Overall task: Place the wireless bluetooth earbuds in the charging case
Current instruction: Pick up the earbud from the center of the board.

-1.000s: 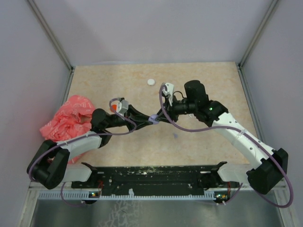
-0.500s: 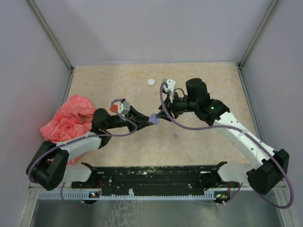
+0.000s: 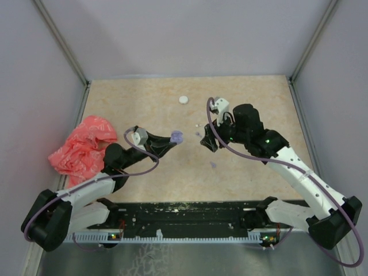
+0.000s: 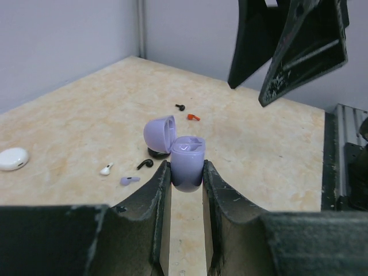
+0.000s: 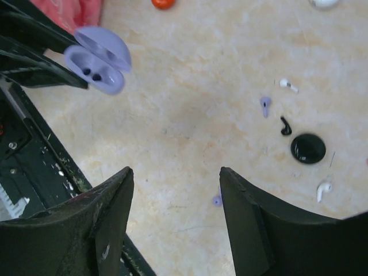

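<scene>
My left gripper [image 3: 171, 140] is shut on the open lilac charging case [image 3: 177, 137] and holds it above the table, lid up. In the left wrist view the case [image 4: 188, 160] sits between the fingertips [image 4: 159, 178]. The right wrist view shows the case [image 5: 96, 62] with two dark sockets. My right gripper [image 3: 204, 141] is open and empty, a little to the right of the case. Earbuds lie loose on the table: lilac [image 5: 265, 106], white [image 5: 288, 85], black [image 5: 285, 126], another white [image 5: 324, 189], another lilac [image 5: 217, 199]. A red one [image 4: 193, 117] lies farther off.
A black round disc [image 5: 308, 148] lies by the earbuds. A white disc [image 3: 183, 99] sits at the back of the table. A crumpled red bag [image 3: 80, 146] lies at the left edge. A black rail [image 3: 184, 210] runs along the near edge.
The two grippers met at the case in the middle a second ago. Now the left gripper has drawn back to the left with the case, and the right gripper has moved off to the right.
</scene>
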{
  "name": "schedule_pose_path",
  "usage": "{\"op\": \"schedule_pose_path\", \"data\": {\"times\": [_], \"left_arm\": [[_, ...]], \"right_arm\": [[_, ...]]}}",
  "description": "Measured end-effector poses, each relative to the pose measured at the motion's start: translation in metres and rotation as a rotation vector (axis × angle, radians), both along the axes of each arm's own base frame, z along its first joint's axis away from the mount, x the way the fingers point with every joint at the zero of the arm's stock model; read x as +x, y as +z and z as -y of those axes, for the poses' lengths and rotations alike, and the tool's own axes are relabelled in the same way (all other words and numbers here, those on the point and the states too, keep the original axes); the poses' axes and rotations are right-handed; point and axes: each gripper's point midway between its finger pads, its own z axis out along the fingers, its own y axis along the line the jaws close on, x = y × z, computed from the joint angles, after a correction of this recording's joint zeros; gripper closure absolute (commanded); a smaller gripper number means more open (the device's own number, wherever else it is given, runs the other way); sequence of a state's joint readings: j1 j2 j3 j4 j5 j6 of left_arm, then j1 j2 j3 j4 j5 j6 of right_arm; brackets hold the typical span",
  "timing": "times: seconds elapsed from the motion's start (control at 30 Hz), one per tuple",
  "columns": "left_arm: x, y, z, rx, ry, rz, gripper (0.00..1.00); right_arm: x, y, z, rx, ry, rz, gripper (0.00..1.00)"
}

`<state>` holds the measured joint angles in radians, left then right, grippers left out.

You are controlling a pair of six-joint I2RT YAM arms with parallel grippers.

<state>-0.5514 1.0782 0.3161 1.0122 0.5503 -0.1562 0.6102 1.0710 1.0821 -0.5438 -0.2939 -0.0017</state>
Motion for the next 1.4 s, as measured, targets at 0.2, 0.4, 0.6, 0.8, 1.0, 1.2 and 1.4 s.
{"op": "schedule_pose_path", "data": {"times": [0.2, 0.4, 0.6, 0.8, 1.0, 1.2, 1.4], "left_arm": [[0.001, -0.026, -0.017, -0.02, 0.101, -0.016, 1.0], [-0.003, -0.022, -0.025, -0.022, 0.129, 0.014, 1.0], [-0.004, -0.027, -0.031, -0.005, 0.155, 0.016, 1.0], [-0.002, -0.039, -0.03, 0.029, 0.158, -0.005, 1.0], [0.0, -0.046, -0.029, 0.046, 0.158, -0.018, 1.0], [0.0, -0.048, -0.029, 0.055, 0.155, -0.017, 1.0], [-0.001, -0.049, -0.028, 0.062, 0.151, -0.019, 1.0]], "right_arm": [[-0.004, -0.07, 0.024, -0.097, -0.2, -0.211, 0.39], [-0.006, -0.126, 0.035, -0.174, -0.329, -0.351, 0.39], [-0.006, -0.165, 0.046, -0.232, -0.42, -0.412, 0.39], [-0.002, -0.191, 0.046, -0.295, -0.478, -0.42, 0.42], [-0.008, -0.216, 0.04, -0.387, -0.483, -0.418, 0.48], [-0.011, -0.227, 0.04, -0.43, -0.489, -0.426, 0.5], [-0.01, -0.23, 0.03, -0.425, -0.469, -0.422, 0.51]]}}
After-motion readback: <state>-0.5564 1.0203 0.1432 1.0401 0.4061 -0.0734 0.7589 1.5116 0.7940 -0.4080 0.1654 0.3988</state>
